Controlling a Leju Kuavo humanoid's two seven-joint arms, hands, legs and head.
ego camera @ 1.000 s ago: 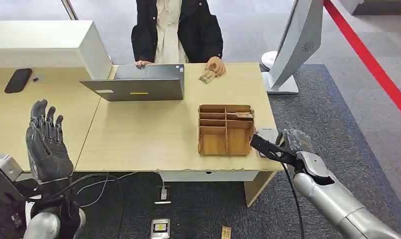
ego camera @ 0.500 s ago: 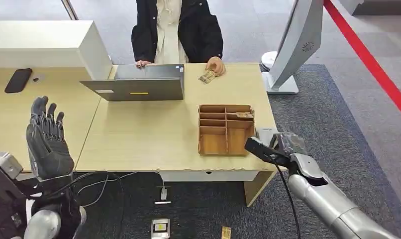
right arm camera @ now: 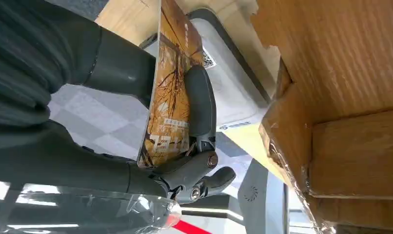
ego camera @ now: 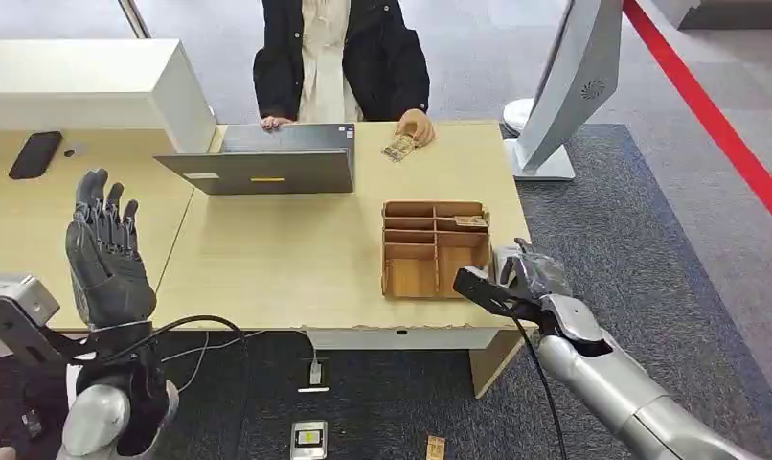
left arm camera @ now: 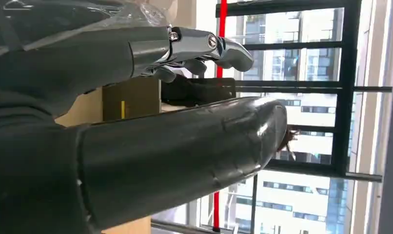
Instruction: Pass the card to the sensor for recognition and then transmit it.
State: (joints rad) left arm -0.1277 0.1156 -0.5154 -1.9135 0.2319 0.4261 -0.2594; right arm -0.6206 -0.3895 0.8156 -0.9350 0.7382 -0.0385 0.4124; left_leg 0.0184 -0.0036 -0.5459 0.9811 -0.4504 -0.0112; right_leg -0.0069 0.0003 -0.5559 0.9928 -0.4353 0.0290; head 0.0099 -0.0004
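On the table [ego camera: 267,259], the wooden organiser [ego camera: 434,249] sat near the right edge with the sensor [right arm camera: 233,92] just beside it on the right, the laptop [ego camera: 262,161] lay behind and to its left, and a person [ego camera: 341,57] stood behind the table's far side.

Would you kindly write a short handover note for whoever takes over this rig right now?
Right robot hand: holds the card between thumb and fingers, at the desk's right edge beside the wooden organizer, over the white sensor.
Left robot hand: raised, fingers spread, holding nothing.
A person waits behind the desk, hand on another card by the laptop.
Done: card picked up and brought to the sensor.
Left: whether it has read, the pictures cannot tell; then pass the card on, probably to the person.
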